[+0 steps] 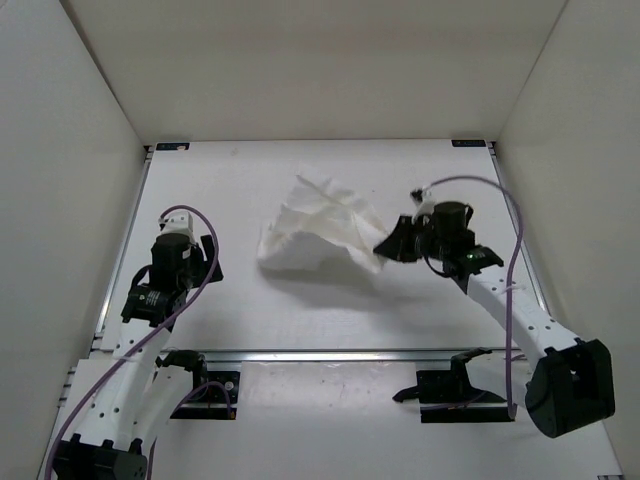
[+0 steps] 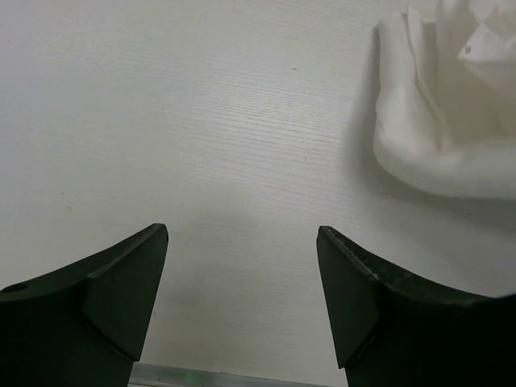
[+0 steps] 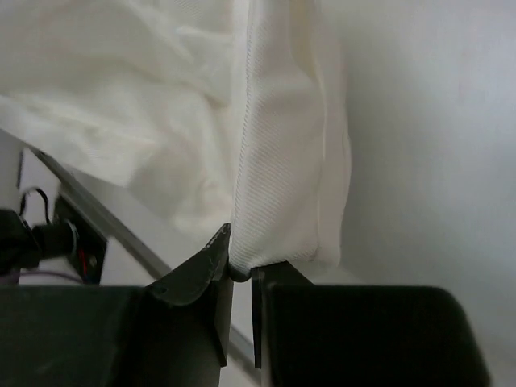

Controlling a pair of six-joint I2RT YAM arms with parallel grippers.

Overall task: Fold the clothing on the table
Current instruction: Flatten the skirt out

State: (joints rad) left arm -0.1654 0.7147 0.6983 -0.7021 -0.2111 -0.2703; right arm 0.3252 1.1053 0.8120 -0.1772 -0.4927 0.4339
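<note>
The clothing (image 1: 318, 232) is a crumpled white ribbed garment in the middle of the table (image 1: 250, 300), its right side lifted off the surface. My right gripper (image 1: 385, 247) is shut on the clothing's right edge; in the right wrist view the ribbed hem (image 3: 282, 185) is pinched between the black fingers (image 3: 201, 266) and hangs taut from my gripper (image 3: 240, 270). My left gripper (image 1: 207, 262) is to the left of the clothing, open and empty. In the left wrist view its fingers (image 2: 129, 282) stand wide over bare table, the gripper (image 2: 242, 234) clear of the clothing (image 2: 435, 121) at upper right.
White walls (image 1: 90, 150) enclose the table on three sides. Metal rails run along the left edge (image 1: 125, 250) and the near edge (image 1: 330, 353). Two black arm mounts (image 1: 455, 390) sit below the near rail. Purple cables loop from both arms.
</note>
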